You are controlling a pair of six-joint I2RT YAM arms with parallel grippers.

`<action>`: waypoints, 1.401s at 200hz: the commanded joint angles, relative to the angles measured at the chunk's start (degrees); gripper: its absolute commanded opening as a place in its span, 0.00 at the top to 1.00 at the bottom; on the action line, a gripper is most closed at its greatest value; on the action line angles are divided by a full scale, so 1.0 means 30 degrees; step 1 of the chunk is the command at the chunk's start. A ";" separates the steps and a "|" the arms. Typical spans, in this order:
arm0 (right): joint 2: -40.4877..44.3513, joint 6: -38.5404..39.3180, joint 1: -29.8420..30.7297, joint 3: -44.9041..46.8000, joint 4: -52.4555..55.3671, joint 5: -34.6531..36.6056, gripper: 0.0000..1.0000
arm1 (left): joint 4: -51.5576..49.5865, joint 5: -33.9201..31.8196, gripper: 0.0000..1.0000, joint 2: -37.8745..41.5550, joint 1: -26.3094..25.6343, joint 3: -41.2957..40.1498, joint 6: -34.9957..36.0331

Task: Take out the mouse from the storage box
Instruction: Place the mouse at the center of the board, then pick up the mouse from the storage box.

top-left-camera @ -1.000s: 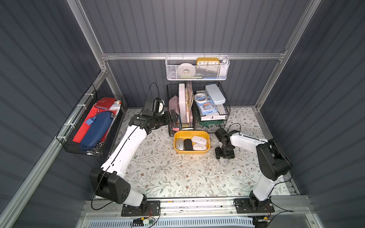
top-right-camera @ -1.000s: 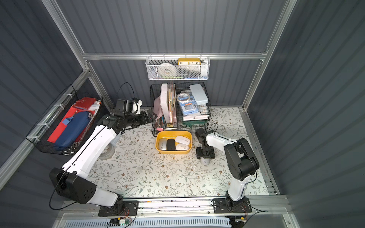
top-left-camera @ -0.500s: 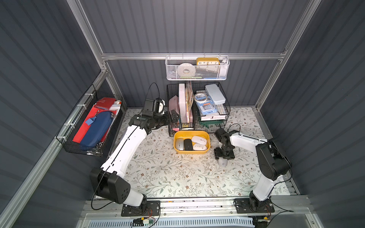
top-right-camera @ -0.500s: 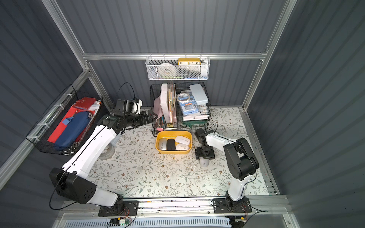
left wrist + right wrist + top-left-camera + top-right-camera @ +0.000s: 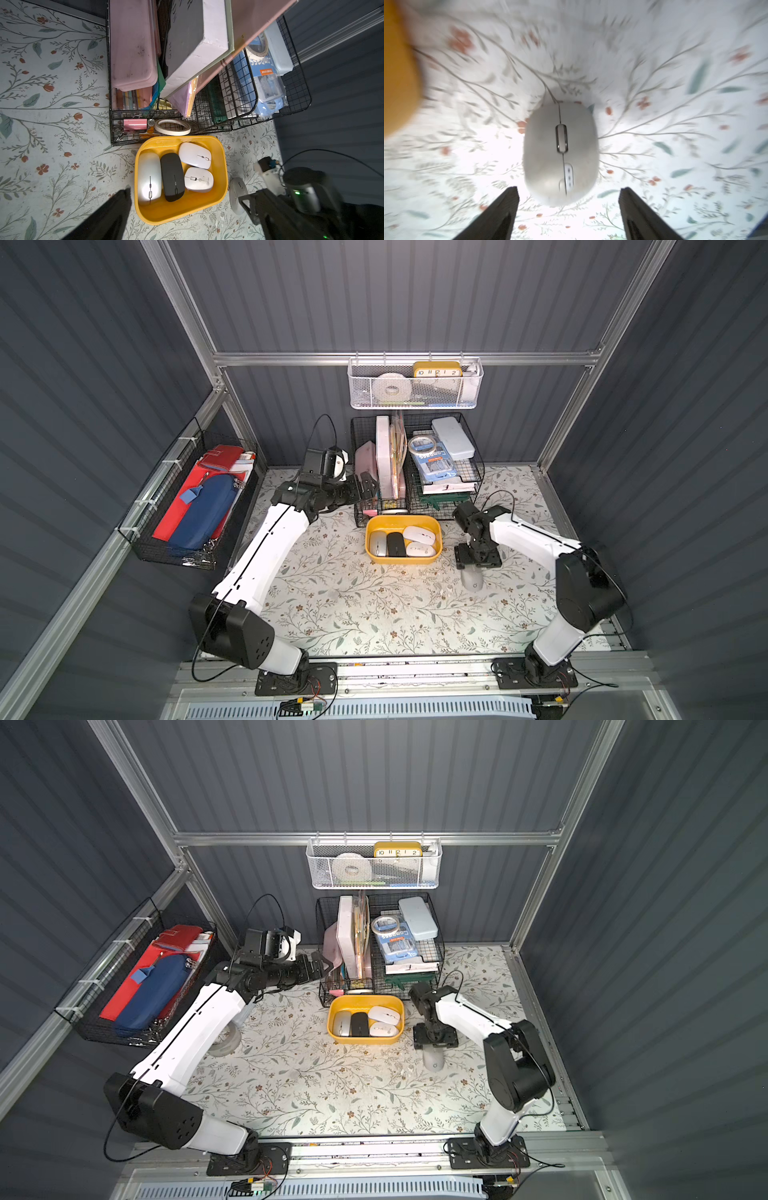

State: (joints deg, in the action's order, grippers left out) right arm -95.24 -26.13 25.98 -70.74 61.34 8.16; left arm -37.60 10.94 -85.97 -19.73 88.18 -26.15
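1. While the right gripper (image 5: 476,566) hangs nose-down over the floral tabletop (image 5: 332,601), its jaws stand well apart and grip nothing.
2. Just below it lies the light grey mouse (image 5: 472,580), flat on the tabletop. It is outside the storage box (image 5: 401,561), near the box's right-hand end and clear of its wall.
3. From the right wrist, the light grey mouse (image 5: 560,153) sits between and slightly ahead of the two dark fingertips (image 5: 508,199). The picture is blurred, yet bare tabletop shows between each tip and the shell, so neither touches it.
4. In both top views the mustard-yellow storage box (image 5: 365,1039) stands in front of the black wire baskets (image 5: 415,493), its back rim just beside them.
5. Four mice lie inside the box. A silver mouse (image 5: 149,176) and a black mouse (image 5: 172,176) lie side by side, and two white mice (image 5: 195,154) fill the other end.
6. The left gripper (image 5: 366,485) is held roughly level beside the left wire basket, above the tabletop. Its jaws are spread as wide as they go and are empty.
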 commanded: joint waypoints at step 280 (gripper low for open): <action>-1.3759 0.2336 0.5462 -1.5364 -0.0659 -0.3077 0.19 | -0.0503 -0.1125 0.01 -0.0354 0.0085 0.1340 0.0777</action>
State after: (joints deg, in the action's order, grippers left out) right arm -134.41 -16.08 42.70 -115.22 58.76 -4.12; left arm -38.37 8.29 -88.01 -19.73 91.39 -25.15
